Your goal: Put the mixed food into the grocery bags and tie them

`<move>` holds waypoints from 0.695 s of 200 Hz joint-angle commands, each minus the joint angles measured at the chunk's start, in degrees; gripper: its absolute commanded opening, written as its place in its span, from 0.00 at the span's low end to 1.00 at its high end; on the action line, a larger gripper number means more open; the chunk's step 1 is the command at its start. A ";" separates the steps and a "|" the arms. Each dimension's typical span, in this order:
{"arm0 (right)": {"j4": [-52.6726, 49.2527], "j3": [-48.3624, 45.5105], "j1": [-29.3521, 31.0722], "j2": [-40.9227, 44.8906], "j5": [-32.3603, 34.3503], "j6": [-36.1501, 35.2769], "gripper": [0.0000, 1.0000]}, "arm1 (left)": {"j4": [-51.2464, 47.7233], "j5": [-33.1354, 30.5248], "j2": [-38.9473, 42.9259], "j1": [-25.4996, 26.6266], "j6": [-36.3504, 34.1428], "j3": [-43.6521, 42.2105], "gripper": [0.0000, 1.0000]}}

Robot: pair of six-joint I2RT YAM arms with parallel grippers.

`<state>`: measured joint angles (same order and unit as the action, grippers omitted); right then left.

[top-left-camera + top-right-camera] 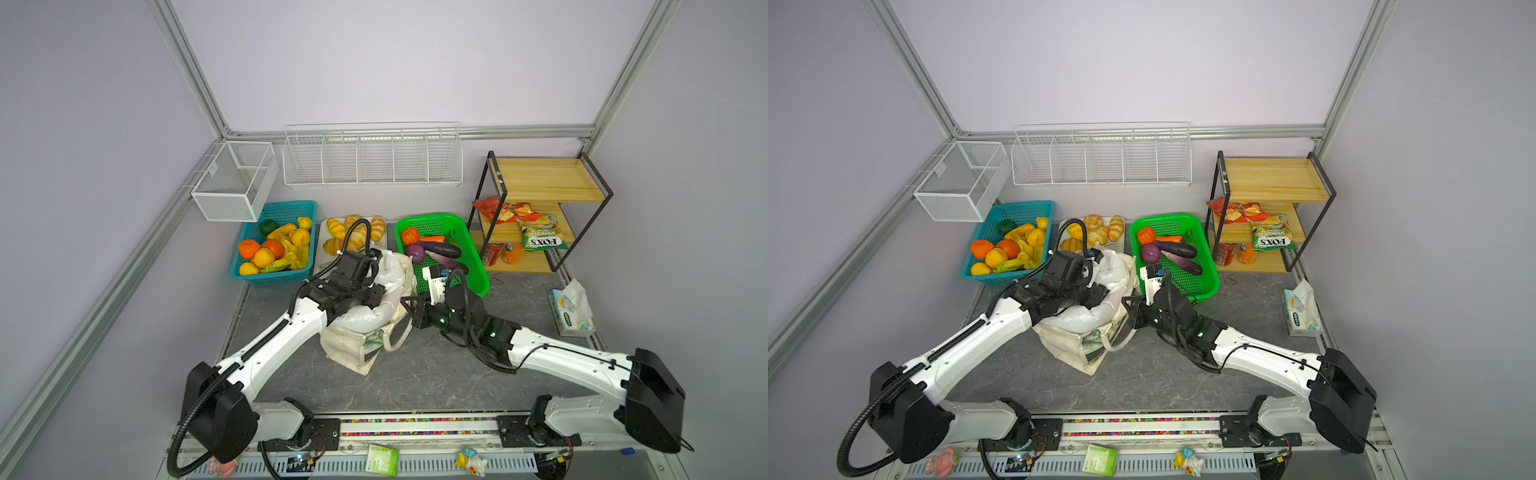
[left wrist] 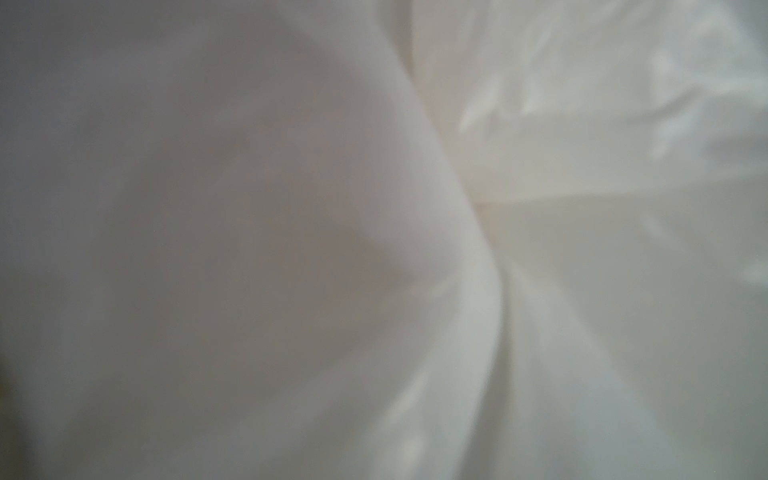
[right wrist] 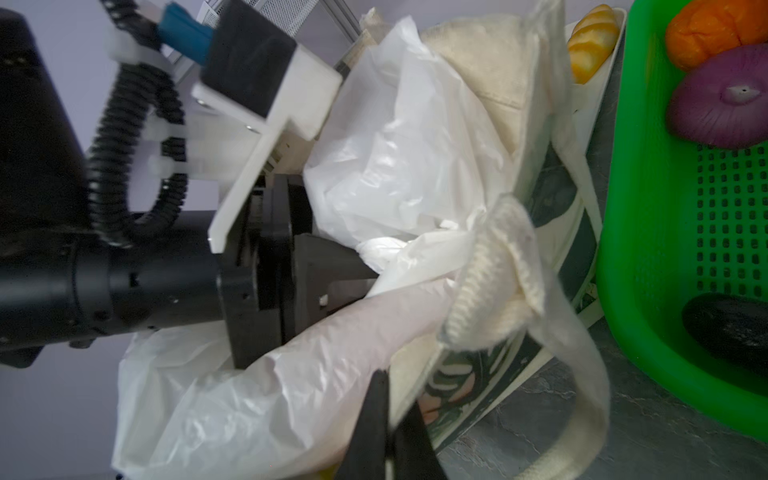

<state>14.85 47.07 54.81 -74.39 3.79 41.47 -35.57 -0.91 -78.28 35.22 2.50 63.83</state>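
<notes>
The cream canvas tote [image 1: 353,353] sat slumped near the middle of the grey table [image 1: 436,382], a little toward its back edge. The white plastic bag [image 1: 388,270] billowed out of the tote's mouth. The left claw [image 1: 377,290] reached in from the table's left side and was sunk into that plastic bag. Its fingers were buried under the film, so I could not tell whether they stood wide or narrow. The left wrist view showed nothing but blurred folds of the bag [image 2: 561,145] pressed close to the lens. The right claw [image 1: 409,309] lay at the tote's right rim, drawn narrow. In the right wrist view its two dark fingers [image 3: 368,424] met on the upper edge of the tote's green-printed wall, with a pale strip of canvas between them, so the claw was pinching the tote. The plastic bag lay against that claw on the side facing the left claw. One loop handle [image 1: 395,338] hung slack just beside the right claw, toward the table's front edge. The purple onion [image 1: 414,252] and orange carrot [image 1: 432,239] lay in the green basket [image 1: 478,278] at the back edge, right of the middle. Both were near the right claw but apart from it.
</notes>
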 commanded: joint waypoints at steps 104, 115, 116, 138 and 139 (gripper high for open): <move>6.12 2.39 -0.05 0.12 1.52 -0.96 0.07 | 7.54 1.67 10.21 -0.06 5.16 -2.27 0.74; 5.76 1.69 -0.04 0.10 2.07 -0.91 0.07 | 8.88 1.57 14.02 -0.06 5.80 -3.50 0.76; 5.74 1.61 -0.04 0.11 2.08 -0.93 0.07 | 8.91 1.50 14.33 -0.06 5.87 -3.56 0.76; 5.06 1.16 -0.06 0.10 2.74 -1.45 0.07 | 3.98 -1.26 19.70 -0.31 7.43 -3.00 0.77; 5.04 1.13 -0.06 0.11 2.82 -1.47 0.07 | 3.43 -1.36 19.90 -0.32 7.52 -2.88 0.78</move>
<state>15.77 49.04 55.20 -74.76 3.64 40.03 -30.04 -0.45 -62.96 34.89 7.03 60.88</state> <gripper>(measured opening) 0.069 0.770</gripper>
